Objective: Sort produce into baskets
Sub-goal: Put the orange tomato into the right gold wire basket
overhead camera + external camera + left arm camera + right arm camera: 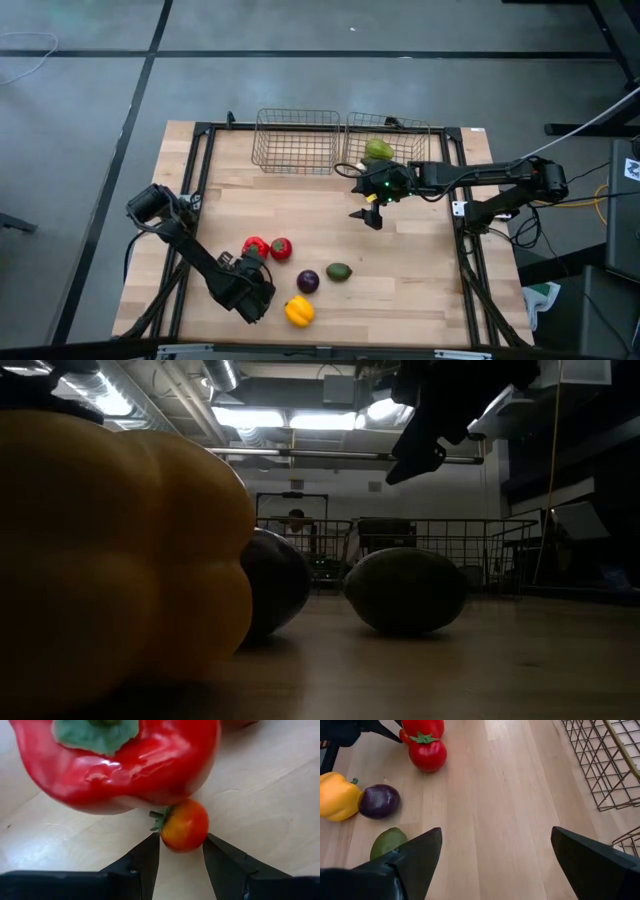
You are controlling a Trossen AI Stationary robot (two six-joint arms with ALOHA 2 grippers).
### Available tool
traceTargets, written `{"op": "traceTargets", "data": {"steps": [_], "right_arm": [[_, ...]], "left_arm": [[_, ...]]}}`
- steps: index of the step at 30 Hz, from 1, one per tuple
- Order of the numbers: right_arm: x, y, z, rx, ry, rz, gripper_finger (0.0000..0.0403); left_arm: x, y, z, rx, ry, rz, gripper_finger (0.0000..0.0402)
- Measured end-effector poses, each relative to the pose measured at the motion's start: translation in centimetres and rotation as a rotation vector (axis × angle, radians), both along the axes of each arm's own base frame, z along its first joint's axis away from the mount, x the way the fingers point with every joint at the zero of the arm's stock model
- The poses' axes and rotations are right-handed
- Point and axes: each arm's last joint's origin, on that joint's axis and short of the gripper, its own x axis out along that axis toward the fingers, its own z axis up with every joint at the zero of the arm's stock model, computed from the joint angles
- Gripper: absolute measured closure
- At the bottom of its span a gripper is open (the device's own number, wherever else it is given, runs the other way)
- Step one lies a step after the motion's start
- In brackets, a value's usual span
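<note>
A red pepper [255,247] and a red tomato [281,248] lie on the table's near left; a purple ball [308,281], a green piece [339,271] and a yellow pepper [299,311] lie nearer the front. My left gripper [181,840] is low beside the red pepper [115,765], its fingers open on either side of a small orange-red tomato [185,826] that rests on the wood against the pepper. My right gripper [368,215] hangs wide open and empty above the table's middle, and it also shows in its wrist view [495,837]. Two wire baskets [297,140] [410,138] stand at the far edge. My left gripper has one fingertip [152,842] at each side of the small tomato's body [172,837], coming nearly straight down from the table's near left. Whether the fingertips touch it I cannot tell. The small tomato lies on the table.
The right basket holds a green piece [378,150]. Bare wood lies between the baskets and the produce. In the low view the yellow pepper [110,550], the purple ball [275,580] and the green piece [405,590] stand close in front.
</note>
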Motion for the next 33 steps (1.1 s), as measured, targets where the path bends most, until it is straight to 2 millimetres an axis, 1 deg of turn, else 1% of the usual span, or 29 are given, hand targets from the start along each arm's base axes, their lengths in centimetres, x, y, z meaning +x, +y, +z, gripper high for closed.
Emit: {"op": "traceTargets", "data": {"steps": [8,12,17,24,27,33], "right_arm": [[0.0,0.0,0.0,0.0,0.0,0.0,0.0029],[0.0,0.0,0.0,0.0,0.0,0.0,0.0029],[0.0,0.0,0.0,0.0,0.0,0.001,0.0029],[0.0,0.0,0.0,0.0,0.0,0.001,0.0029],[0.0,0.0,0.0,0.0,0.0,0.001,0.0029],[0.0,0.0,0.0,0.0,0.0,0.001,0.0029]], "left_arm": [[0.6,0.7,-0.3,0.001,0.01,-0.05,0.0255],[1.1,1.4,-0.3,0.003,0.014,-0.025,0.0253],[1.7,2.2,-0.3,-0.006,0.021,0.006,0.0228],[2.3,2.9,-0.3,-0.02,0.052,-0.013,0.0182],[2.5,3.3,-0.3,-0.019,0.056,-0.011,0.0176],[2.8,3.7,-0.3,-0.015,0.053,0.004,0.0176]]}}
